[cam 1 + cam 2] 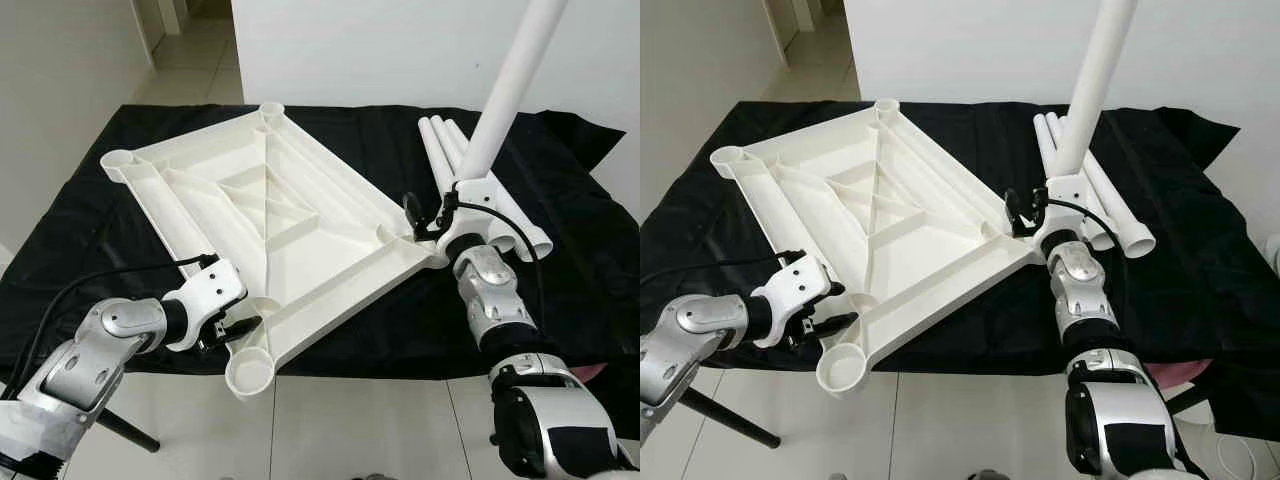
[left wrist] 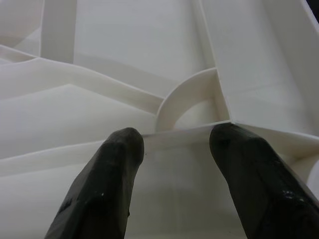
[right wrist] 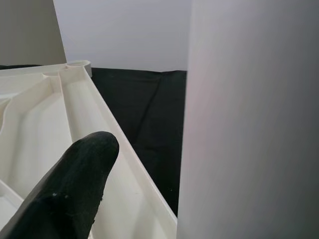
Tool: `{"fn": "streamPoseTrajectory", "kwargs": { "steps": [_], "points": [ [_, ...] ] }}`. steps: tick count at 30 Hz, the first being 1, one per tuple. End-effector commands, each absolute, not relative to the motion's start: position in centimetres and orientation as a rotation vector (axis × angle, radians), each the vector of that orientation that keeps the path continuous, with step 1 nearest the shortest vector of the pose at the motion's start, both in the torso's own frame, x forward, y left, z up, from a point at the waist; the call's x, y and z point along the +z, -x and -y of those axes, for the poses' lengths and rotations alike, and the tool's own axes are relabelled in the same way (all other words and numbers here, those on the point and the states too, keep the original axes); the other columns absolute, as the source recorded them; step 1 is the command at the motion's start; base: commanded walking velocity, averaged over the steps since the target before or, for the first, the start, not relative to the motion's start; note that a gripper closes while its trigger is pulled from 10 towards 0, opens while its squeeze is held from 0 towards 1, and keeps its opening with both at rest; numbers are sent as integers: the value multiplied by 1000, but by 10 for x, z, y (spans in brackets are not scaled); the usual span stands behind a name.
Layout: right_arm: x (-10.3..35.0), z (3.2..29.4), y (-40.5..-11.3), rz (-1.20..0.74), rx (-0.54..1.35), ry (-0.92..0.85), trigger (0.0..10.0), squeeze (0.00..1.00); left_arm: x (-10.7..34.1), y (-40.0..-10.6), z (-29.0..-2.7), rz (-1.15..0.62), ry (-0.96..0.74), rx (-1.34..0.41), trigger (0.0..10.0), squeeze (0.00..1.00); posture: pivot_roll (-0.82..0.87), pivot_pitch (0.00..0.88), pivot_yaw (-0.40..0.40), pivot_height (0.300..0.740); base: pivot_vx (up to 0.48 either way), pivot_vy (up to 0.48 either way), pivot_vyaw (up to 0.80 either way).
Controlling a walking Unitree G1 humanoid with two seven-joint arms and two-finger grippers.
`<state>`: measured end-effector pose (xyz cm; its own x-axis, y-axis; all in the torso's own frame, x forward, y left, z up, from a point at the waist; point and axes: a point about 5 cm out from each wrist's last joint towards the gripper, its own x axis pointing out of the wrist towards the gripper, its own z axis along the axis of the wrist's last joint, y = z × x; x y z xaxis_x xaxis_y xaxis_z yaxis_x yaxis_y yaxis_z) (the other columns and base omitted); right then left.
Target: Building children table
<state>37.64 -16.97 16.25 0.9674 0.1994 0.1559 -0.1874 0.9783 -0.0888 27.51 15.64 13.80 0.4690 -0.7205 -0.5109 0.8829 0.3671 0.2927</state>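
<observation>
1. White moulded-plastic tabletop [image 1: 262, 215]: lies upside down, ribbed underside up, on the black cloth [image 1: 90, 250] covering a low platform. A round leg socket sits at each corner; the near socket [image 1: 250, 368] overhangs the cloth's front edge.
2. Left gripper [image 1: 240, 328]: at the tabletop's near edge, just beside the near socket. In the left wrist view its 2 black fingers [image 2: 104, 189] stand spread, both on the same side of a rib wall of the tabletop; whether they press on it cannot be told.
3. Right gripper [image 1: 1032, 213]: at the tabletop's right corner, open beside the long white plastic tube leg [image 1: 512, 85], which stands upright, slightly tilted, its lower end at that corner's socket.
4. Spare white tube legs [image 1: 452, 150]: lying side by side on the cloth, just behind the right gripper.
</observation>
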Motion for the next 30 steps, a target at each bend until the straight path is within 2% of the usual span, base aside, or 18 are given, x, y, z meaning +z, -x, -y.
{"fn": "streamPoseTrajectory", "kwargs": {
  "steps": [1, 4, 9, 14, 22, 30],
  "points": [
    [144, 87, -367, 115, 471, 43, 10000, 0, 142, -272, -118, -217, -568, -1290, 10000, 0, -53, 39, 25, 740, 0, 0, 0],
    [145, 75, -365, 125, 491, 12, 10000, 0, 159, -297, -126, -116, -568, -1138, 10000, 0, -51, 45, 21, 740, 0, 0, 0],
    [147, 88, -370, 137, 390, -1, 10000, 0, 175, -317, -135, -60, -555, -1002, 10000, 0, -49, 51, 19, 740, 0, 0, 0],
    [147, 104, -369, 157, 301, -39, 10000, 0, 182, -323, -138, -33, -542, -972, 10000, 0, -50, 56, 18, 740, 0, 0, 0],
    [144, 127, -349, 262, 179, -110, 10000, 0, 197, -335, -140, 22, -391, -928, 10000, 0, -49, 67, 17, 740, 0, 0, 0],
    [143, 140, -328, 320, 111, -100, 10000, 0, 202, -335, -140, 62, -409, -962, 10000, 0, -43, 70, 13, 740, 0, 0, 0]
  ]
}}
